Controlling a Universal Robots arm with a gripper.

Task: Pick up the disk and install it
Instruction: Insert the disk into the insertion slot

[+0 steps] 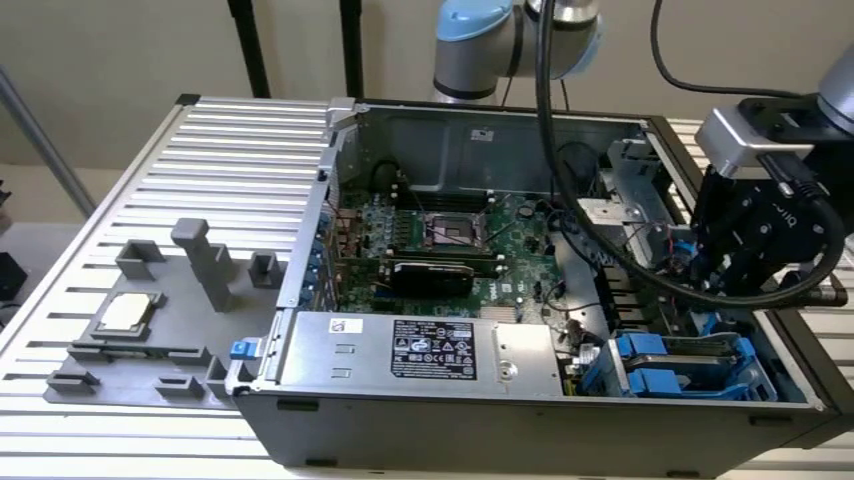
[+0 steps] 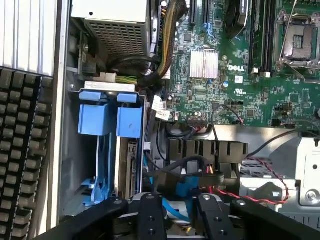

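The disk (image 2: pixel 131 170) stands on edge inside the blue cage (image 2: pixel 94 120), in the slot on the cage's side towards the green circuit board (image 2: pixel 240 75). Its grey metal edge shows below a blue tab of its frame. The slot on the cage's far side from the board looks unfilled, with bare blue rails in it.

The gripper (image 2: pixel 180 215) hangs just beside the cage, over the bundle of cables next to it and about level with the open top of the computer case (image 1: pixel 534 430). Its two black fingers (image 2: pixel 150 217) stand apart with a clear gap between them. Nothing looks clamped in that gap; the blue and red wires seen through it seem to lie deeper in the case. It does not touch the disk.

Well away from the cage, outside the case on the slatted table (image 1: pixel 240 130), the grey holder (image 1: pixel 134 350) carries a small square silver chip (image 1: pixel 127 312) but no disk.

As a judgement, the pick-up is done and the disk is in its slot, so the task looks close to finished. Whether the disk is pushed fully home and latched cannot be told. No cable can be seen plugged into it
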